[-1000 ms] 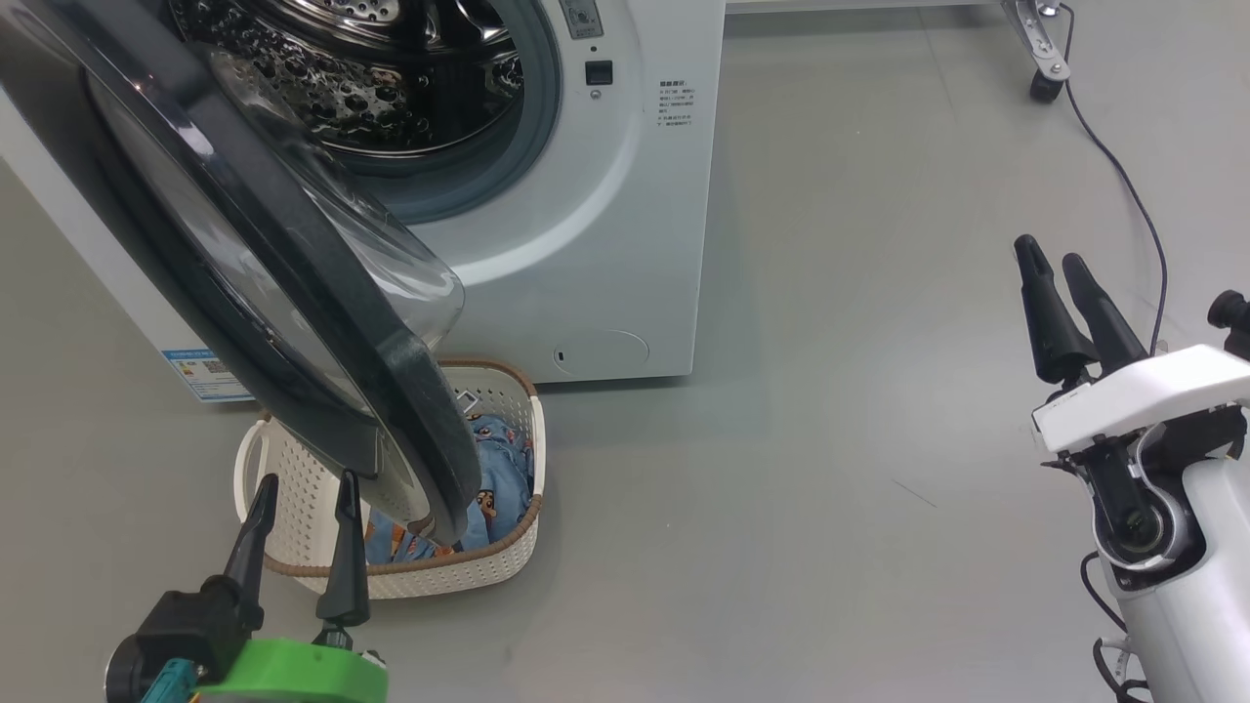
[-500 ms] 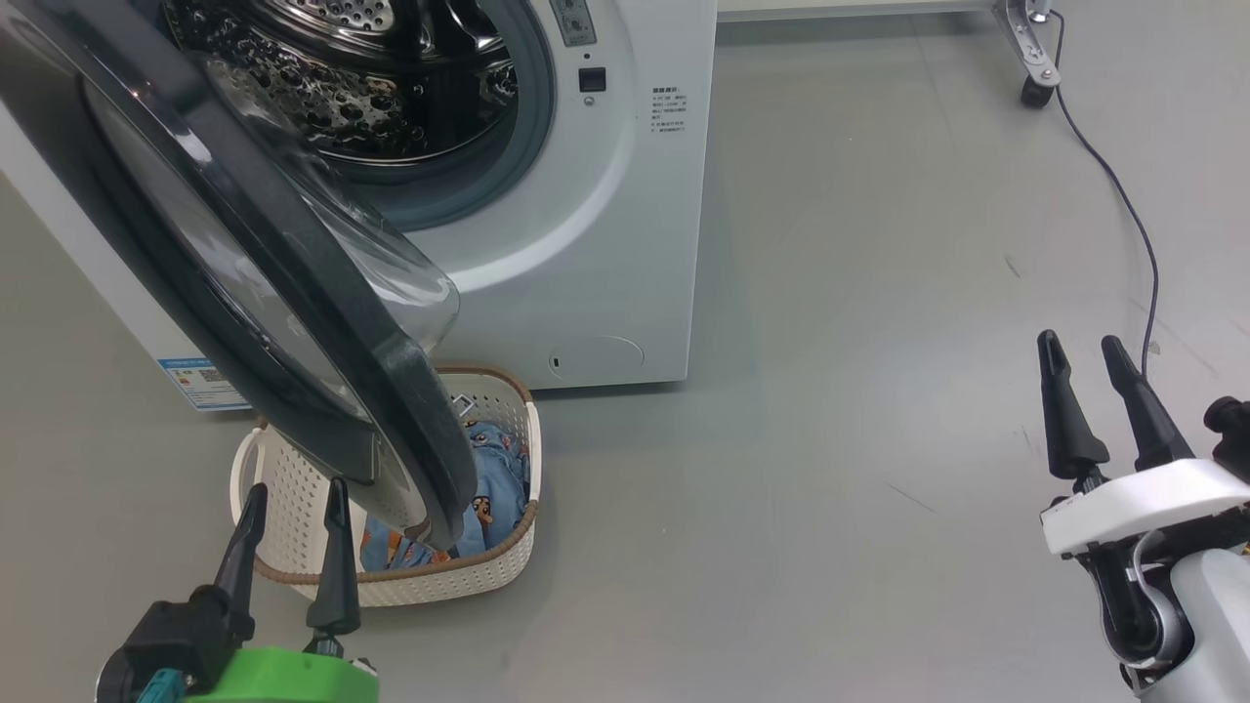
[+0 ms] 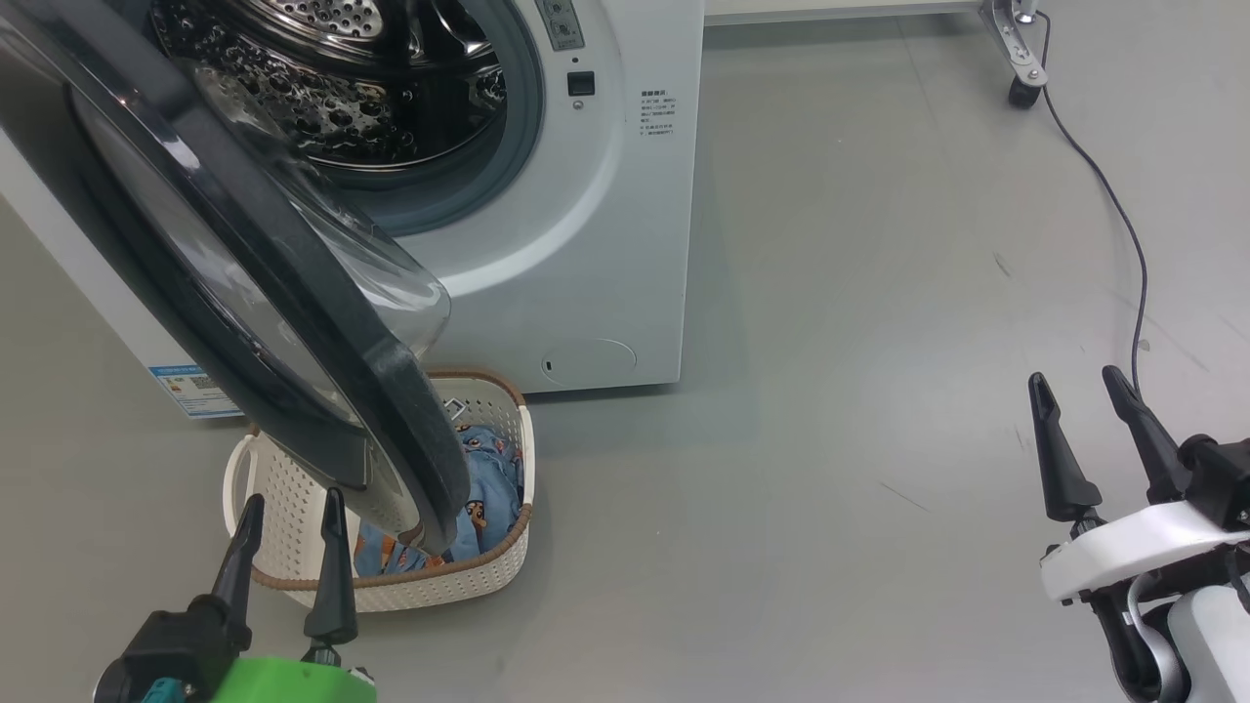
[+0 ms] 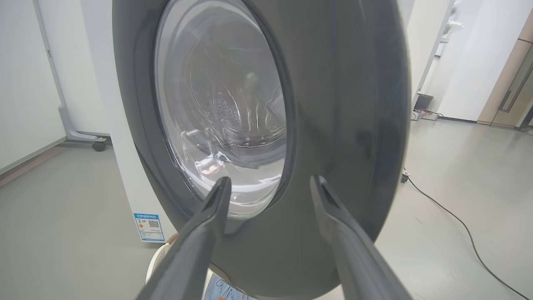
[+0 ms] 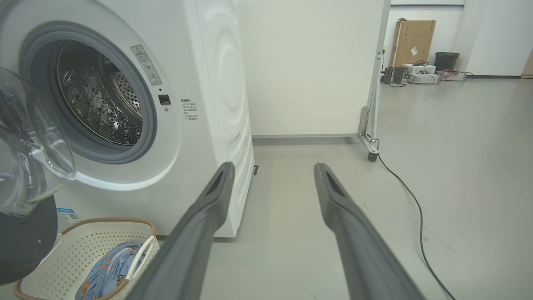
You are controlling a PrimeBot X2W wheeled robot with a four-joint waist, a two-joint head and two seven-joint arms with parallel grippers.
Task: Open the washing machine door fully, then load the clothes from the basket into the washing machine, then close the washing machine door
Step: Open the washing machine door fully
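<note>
1. I am judging that the first step is in hand: the washing machine door [image 3: 293, 259] is standing about half open at 10 o'clock in the head view, not yet swung fully back.
2. The free edge of the door is hanging over the basket [image 3: 459, 576], which is sitting on the floor [image 3: 830, 391] at 7 o'clock, just in front of the washing machine [image 3: 596, 244].
3. The clothes [image 3: 488, 488] are lying inside the basket, and the door rim is hiding part of them.
4. My left gripper [image 3: 293, 496] is hovering at 7 o'clock, near the front wall of the basket, with its fingers spread apart and nothing between them. In the left wrist view it is pointing at the outer face of the door, close to it, and I am seeing no contact.
5. My right gripper [image 3: 1074, 376] is waiting at 4 o'clock, well apart from the machine, also spread open and carrying nothing.
6. In the part of the drum [image 3: 342, 88] that is showing at 11 o'clock, I am seeing no clothes, so the loading is not yet begun.
7. For the next move, I am thinking the door needs to swing wider toward its hinge side at 9 o'clock. Pushing on the outer face would probably close it, so I am expecting to catch the free edge or reach the inner side, while keeping clear of the basket below.
</note>
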